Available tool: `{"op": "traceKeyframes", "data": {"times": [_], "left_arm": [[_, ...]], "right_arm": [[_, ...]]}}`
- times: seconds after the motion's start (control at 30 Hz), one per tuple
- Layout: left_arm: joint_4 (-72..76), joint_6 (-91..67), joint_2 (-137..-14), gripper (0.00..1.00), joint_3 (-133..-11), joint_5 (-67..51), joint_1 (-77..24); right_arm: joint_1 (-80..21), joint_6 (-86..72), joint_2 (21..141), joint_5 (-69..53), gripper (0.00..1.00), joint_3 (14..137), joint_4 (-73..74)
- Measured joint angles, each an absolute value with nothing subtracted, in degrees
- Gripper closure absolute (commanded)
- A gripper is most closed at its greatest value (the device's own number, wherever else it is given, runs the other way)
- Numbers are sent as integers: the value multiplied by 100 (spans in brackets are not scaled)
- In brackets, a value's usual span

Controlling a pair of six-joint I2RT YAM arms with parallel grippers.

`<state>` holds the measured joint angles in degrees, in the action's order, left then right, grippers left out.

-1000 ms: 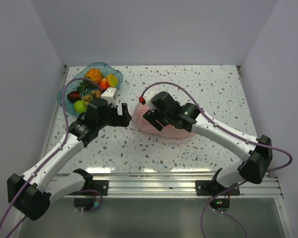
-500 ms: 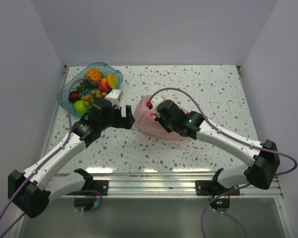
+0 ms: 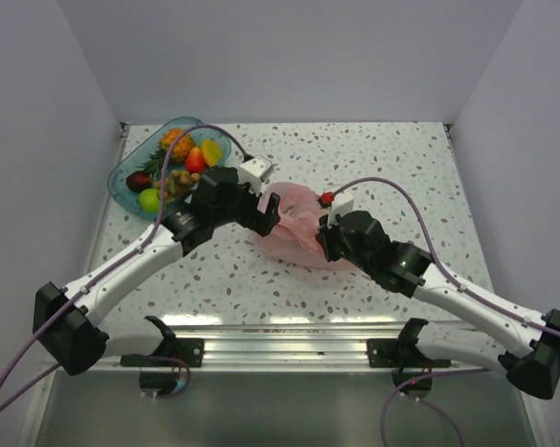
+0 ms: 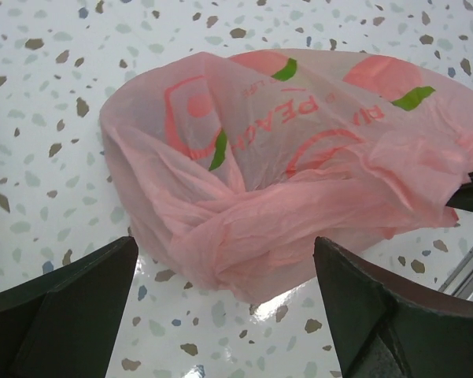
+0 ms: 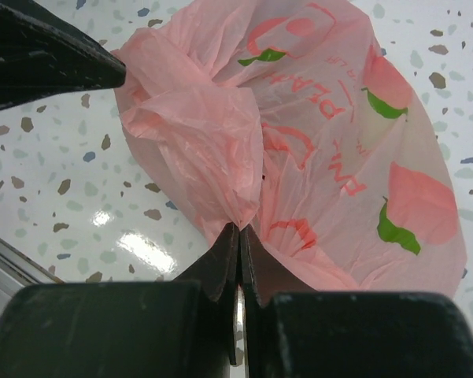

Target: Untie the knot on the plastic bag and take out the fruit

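The pale-pink plastic bag [image 3: 293,231] [image 4: 315,157] [image 5: 338,142] lies mid-table, with peach prints on it. The knot [image 4: 216,236], a bunched twist of its plastic, sits at the end facing my left gripper. My left gripper [image 3: 268,212] [image 4: 227,244] is open, one finger on each side of that twist and neither touching it. My right gripper [image 3: 322,242] [image 5: 242,227] is shut on a flap of the bag's plastic [image 5: 205,134] at the near right. Nothing inside the bag can be made out. A lime-green apple [image 3: 149,198] lies in the blue tray.
The clear blue tray [image 3: 121,177] stands at the far left, holding a small pineapple [image 3: 175,141] and several other pieces. One dark left finger [image 5: 47,55] shows in the right wrist view, close to the bag. The aluminium rail [image 3: 289,331] runs along the near edge.
My left arm has swung right, bringing its open jaws up to the bag's left end. My right gripper has drawn back towards the near right and shut on the bag's plastic.
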<state>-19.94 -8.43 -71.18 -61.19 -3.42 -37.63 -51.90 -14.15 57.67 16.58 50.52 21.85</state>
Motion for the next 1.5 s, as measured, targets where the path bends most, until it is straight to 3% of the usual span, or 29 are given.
{"op": "traceKeyframes", "data": {"times": [0.33,0.6,0.7,0.8,0.83,0.9,0.93,0.97,1.23,1.5], "left_arm": [[-2344,661,-7898,1,-6751,-1044,-4287],[-2491,1297,-8296,16,-6879,-1009,-4558],[-2493,1361,-8486,28,-6886,-976,-4598],[-2484,1380,-8630,49,-6886,-899,-4654],[-2467,1361,-8650,63,-6884,-840,-4661],[-2342,1262,-8648,77,-6851,-676,-4672],[-2220,1232,-8635,92,-6814,-578,-4674],[-2121,1201,-8615,99,-6770,-486,-4678],[-1278,19,-8202,100,-6309,1131,-4464],[-1347,-3164,-7950,100,-5870,1658,-2827]], "right_arm": [[-5190,-2112,5448,1682,100,4652,1817],[-5190,-2283,5428,1634,100,4560,1684],[-5190,-2316,5428,1590,100,4541,1667],[-5190,-2333,5426,1559,100,4532,1647],[-5190,-2338,5424,1553,100,4523,1636],[-5190,-2349,5419,1551,100,4493,1619],[-5190,-2357,5415,1553,100,4473,1621],[-5190,-2362,5406,1555,100,4453,1627],[-5192,-2552,5116,2104,100,4421,1942],[-5207,-3612,4574,3083,100,4394,2897]]}}
